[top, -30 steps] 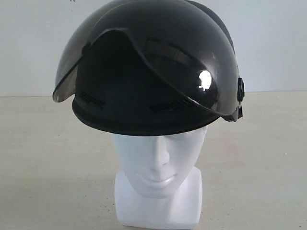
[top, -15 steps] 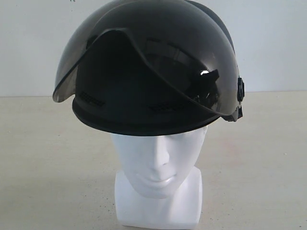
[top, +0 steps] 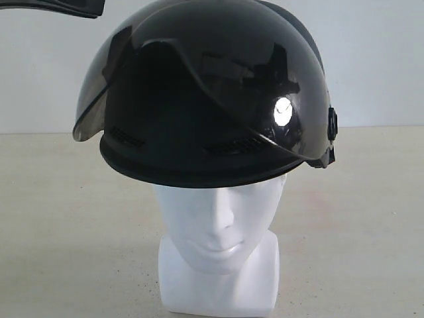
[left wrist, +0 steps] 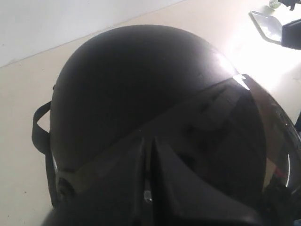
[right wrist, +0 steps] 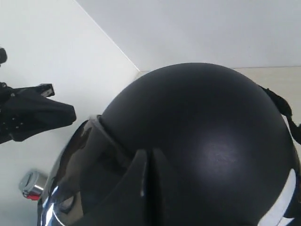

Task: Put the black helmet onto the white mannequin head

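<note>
The black helmet [top: 205, 99] sits on top of the white mannequin head [top: 215, 218], its smoky visor [top: 265, 79] raised over the crown and the face showing below the rim. In the left wrist view my left gripper [left wrist: 149, 141] is shut, fingers pressed together just over the visor's rear edge on the helmet [left wrist: 127, 89]. In the right wrist view my right gripper [right wrist: 149, 153] is also shut, close above the helmet's shell [right wrist: 207, 127]. Nothing shows between either pair of fingers. A dark piece of an arm [top: 63, 6] pokes in at the exterior view's top left.
The head stands on a pale beige table [top: 59, 225] before a white wall. The right wrist view shows the other arm [right wrist: 33, 115] beside the helmet and a small silver and red object [right wrist: 31, 184]. A helmet strap [left wrist: 38, 129] hangs at the side.
A dark arm part has come into the exterior view's top left corner. Reflections on the visor have shifted. Helmet and head have not moved.
</note>
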Available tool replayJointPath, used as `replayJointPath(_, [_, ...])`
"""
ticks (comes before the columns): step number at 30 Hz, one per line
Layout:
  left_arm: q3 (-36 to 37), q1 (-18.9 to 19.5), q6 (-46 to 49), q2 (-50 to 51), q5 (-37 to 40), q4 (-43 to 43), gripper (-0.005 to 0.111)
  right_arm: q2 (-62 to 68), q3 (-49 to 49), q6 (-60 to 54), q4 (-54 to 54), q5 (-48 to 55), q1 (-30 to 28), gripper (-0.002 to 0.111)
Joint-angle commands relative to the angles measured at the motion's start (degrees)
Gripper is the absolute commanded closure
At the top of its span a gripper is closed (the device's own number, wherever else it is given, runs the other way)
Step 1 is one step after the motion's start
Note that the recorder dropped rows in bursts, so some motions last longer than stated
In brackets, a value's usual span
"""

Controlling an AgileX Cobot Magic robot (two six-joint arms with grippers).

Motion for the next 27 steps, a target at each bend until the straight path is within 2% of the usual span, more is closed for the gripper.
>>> replayJointPath(1, [-0.38,2.65,6.22,1.23,0.39,-7.64,0.102,2.17,-0.41,-3.91,5.10,0.73,-0.08,0.108])
replayJointPath(4, [-0.38,3.54,7.89,3.90,0.61,-9.67,0.102,4.60,-0.41,-8.05,11.81,2.70,-0.08,0.108])
replayJointPath(7, [-0.38,3.54,9.40,6.69,0.84,-11.95,0.102,5.62,-0.41,-8.86,12.72,3.00,0.33,0.108])
replayJointPath(9, [-0.38,3.54,11.81,8.33,1.74,-13.23,0.102,7.09,-0.41,-9.09,12.61,2.01,3.49,0.108])
replayJointPath(14, [-0.38,3.54,13.62,9.48,5.68,-13.12,0.102,8.51,-0.41,-9.93,9.83,0.41,8.55,0.108])
replayJointPath(18, [-0.38,3.54,13.62,9.48,6.93,-12.15,0.102,8.51,-0.41,-6.91,3.81,0.92,8.55,0.108])
replayJointPath(27, [-0.38,3.54,13.62,9.48,6.78,-12.16,0.102,8.51,-0.41,-7.08,2.31,0.84,8.55,0.108])
